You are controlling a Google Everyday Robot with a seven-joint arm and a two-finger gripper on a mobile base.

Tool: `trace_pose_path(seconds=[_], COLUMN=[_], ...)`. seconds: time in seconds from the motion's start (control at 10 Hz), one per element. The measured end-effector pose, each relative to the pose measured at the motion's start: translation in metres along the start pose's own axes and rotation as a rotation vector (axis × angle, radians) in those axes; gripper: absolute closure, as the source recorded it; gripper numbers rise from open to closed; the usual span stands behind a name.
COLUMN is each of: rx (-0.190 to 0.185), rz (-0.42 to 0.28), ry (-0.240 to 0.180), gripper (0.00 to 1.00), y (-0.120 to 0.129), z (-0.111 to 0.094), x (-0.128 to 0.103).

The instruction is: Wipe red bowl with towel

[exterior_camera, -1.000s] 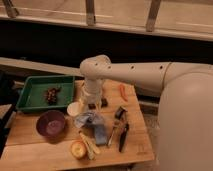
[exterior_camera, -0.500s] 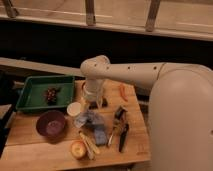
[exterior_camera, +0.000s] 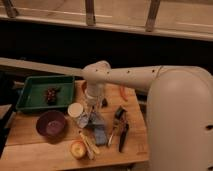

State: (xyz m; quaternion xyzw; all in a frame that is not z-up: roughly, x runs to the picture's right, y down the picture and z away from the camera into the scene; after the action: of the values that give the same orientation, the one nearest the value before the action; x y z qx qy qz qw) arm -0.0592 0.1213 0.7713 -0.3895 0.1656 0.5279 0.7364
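Observation:
The towel (exterior_camera: 93, 120), a small pale grey-white rag, lies mid-table beside a white cup. My gripper (exterior_camera: 93, 111) hangs straight down from the cream wrist (exterior_camera: 95, 82) and comes down above the towel's top, hiding part of it. The red bowl (exterior_camera: 78, 148), small, round and red-orange, sits near the table's back edge, mostly hidden behind the gripper's wrist.
A large dark purple-maroon bowl (exterior_camera: 51, 124) sits front left. A green tray (exterior_camera: 30, 95) with dark fruit is at the back left. A white cup (exterior_camera: 75, 110), a blue pad (exterior_camera: 101, 135), black tools (exterior_camera: 120, 127), yellow sticks (exterior_camera: 89, 145) and an orange item (exterior_camera: 121, 92) crowd the wooden table (exterior_camera: 30, 155).
The gripper has sunk slightly toward the towel. The bowls and other items have not moved.

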Motion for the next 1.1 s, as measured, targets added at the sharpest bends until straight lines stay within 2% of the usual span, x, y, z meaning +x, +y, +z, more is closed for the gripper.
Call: trace_pose_path(seconds=[0.1, 0.2, 0.3, 0.4, 0.6, 0.7, 0.9, 1.0, 1.1], rx=[0.014, 0.027, 0.037, 0.043, 0.07, 0.076, 0.075, 0.067, 0.041], rz=[0.005, 0.01, 0.015, 0.02, 0.04, 0.059, 0.13, 0.151, 0.167], ry=[-0.012, -0.047, -0.071, -0.095, -0.181, -0.214, -0.287, -0.31, -0.337], gripper=[0.82, 0.95, 0.99, 1.0, 1.0, 1.0, 1.0, 1.0, 1.0], y=[0.0, 0.004, 0.002, 0.002, 0.004, 0.001, -0.017, -0.018, -0.011], z=[-0.001, -0.012, -0.022, -0.034, -0.082, -0.099, -0.127, -0.134, -0.142], x=[0.002, 0.002, 0.002, 0.002, -0.004, -0.012, -0.044, -0.06, -0.084])
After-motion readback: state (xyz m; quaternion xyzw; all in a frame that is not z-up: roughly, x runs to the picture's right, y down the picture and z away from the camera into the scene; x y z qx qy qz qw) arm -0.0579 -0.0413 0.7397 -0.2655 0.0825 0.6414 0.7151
